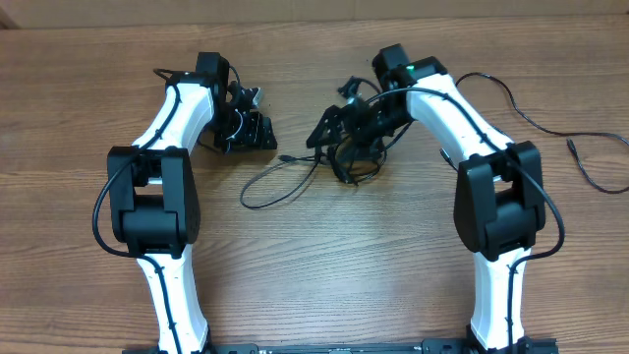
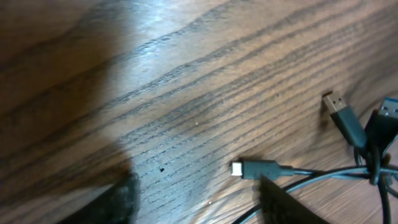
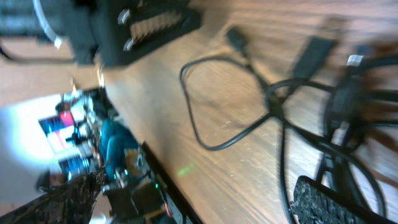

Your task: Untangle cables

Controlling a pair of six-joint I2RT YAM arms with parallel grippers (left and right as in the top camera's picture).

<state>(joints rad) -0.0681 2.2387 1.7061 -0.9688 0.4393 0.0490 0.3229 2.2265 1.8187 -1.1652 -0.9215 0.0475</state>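
The cables are thin black cords in a tangle (image 1: 352, 162) at mid-table, with a loose loop (image 1: 273, 184) running left. My left gripper (image 1: 263, 136) is open and empty, left of the tangle. In the left wrist view its open fingers (image 2: 199, 205) hover over bare wood, with a USB-C plug (image 2: 255, 168) and a USB-A plug (image 2: 342, 113) just ahead. My right gripper (image 1: 324, 128) is low over the tangle's upper left. In the right wrist view its open, empty fingers (image 3: 193, 205) frame the blurred knot (image 3: 341, 106) and the loop (image 3: 211, 124).
A separate black cable (image 1: 590, 167) lies at the far right of the wooden table (image 1: 324, 265). Another strand (image 1: 511, 96) curves off behind the right arm. The two grippers are close together. The left gripper shows at the top of the right wrist view (image 3: 146, 25).
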